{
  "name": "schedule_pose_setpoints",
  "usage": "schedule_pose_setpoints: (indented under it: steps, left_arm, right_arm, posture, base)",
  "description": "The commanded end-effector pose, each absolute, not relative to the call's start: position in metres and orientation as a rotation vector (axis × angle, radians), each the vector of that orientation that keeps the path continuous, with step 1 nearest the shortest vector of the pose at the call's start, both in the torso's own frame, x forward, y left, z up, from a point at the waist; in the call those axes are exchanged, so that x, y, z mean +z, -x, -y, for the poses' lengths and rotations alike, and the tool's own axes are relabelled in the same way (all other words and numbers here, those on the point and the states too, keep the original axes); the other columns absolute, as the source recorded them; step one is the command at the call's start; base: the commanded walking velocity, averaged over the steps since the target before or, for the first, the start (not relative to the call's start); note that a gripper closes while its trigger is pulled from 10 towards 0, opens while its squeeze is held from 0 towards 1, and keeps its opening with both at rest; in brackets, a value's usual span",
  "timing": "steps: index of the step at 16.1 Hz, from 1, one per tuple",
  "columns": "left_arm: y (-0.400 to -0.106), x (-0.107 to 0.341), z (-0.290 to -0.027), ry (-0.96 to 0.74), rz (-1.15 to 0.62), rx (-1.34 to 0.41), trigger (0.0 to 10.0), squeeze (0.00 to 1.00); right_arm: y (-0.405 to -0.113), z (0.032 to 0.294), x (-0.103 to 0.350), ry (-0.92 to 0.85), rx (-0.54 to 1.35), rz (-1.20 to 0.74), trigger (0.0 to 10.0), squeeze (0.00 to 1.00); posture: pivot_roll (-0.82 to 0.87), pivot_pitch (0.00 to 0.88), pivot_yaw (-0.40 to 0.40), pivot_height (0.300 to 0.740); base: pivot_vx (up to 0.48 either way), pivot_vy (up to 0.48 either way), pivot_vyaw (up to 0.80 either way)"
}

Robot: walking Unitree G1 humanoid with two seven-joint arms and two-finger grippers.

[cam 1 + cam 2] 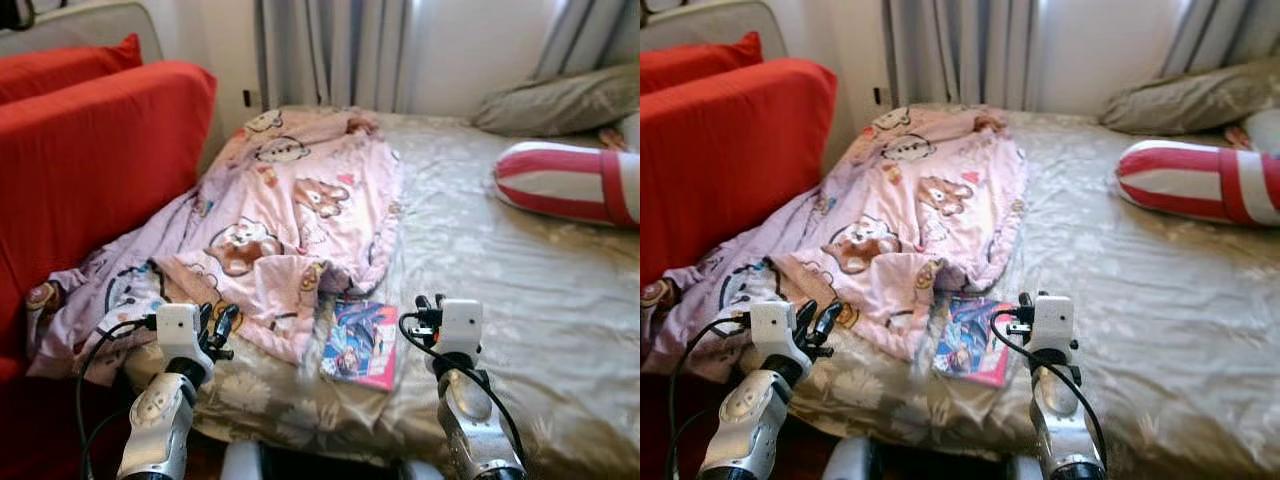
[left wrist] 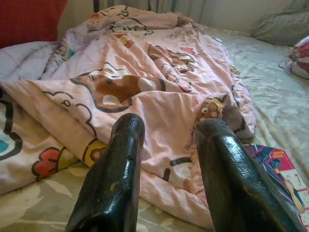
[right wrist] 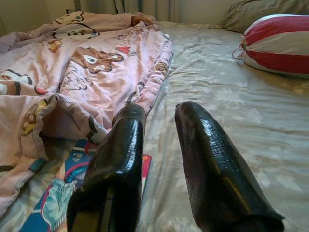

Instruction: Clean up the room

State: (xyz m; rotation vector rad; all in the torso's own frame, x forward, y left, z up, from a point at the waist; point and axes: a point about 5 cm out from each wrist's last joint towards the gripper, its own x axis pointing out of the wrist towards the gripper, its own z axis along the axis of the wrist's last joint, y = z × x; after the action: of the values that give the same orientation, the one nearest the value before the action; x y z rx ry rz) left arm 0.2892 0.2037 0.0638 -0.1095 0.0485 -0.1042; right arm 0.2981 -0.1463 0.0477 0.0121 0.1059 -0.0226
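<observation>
1. Just ahead of the left pincer (image 1: 222,328), fingers parted w/ nothing between: soft, crumpled pink blanket (image 1: 290,215) w/ cartoon bear print, lying on the bed (image 1: 500,260).
2. Between both pincers: flat glossy book (image 1: 362,343), partly under blanket edge.
3. Right pincer (image 3: 159,121) released; smooth satin floral sheet ahead.
4. Far right: plump striped red-white cushion (image 1: 570,182).

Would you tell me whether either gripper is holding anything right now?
Nothing is held: the left gripper and right gripper are both open above the bed.
</observation>
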Motion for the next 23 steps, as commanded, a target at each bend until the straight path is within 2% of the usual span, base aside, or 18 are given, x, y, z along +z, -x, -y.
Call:
schedule_pose_setpoints:
  steps: [1,8,17,23]
  left_arm:
    - [-0.292,0.067,-0.205,0.104,-0.047,-0.105,10.0,0.00]
    - [-0.294,0.067,-0.203,0.101,-0.048,-0.110,10.0,0.00]
    - [-0.296,0.068,-0.202,0.096,-0.048,-0.118,10.0,0.00]
    - [-0.296,0.068,-0.201,0.096,-0.053,-0.123,10.0,0.00]
  right_arm:
    - [-0.298,0.146,0.046,-0.015,-0.021,-0.114,10.0,0.00]
    - [-0.298,0.143,0.045,0.057,0.027,-0.116,10.0,0.00]
    - [-0.300,0.139,0.046,0.060,0.061,-0.102,10.0,0.00]
    - [-0.300,0.144,0.046,0.029,0.012,-0.105,10.0,0.00]
  posture:
    - [0.01,0.009,-0.006,0.600]
    - [0.01,0.000,-0.008,0.600]
    - [0.01,0.000,-0.006,0.600]
    - [0.00,0.001,-0.003,0.600]
  base:
    - [0.000,0.000,0.00]
    - [0.000,0.000,0.00]
    - [0.000,0.000,0.80]
    - [0.000,0.000,0.00]
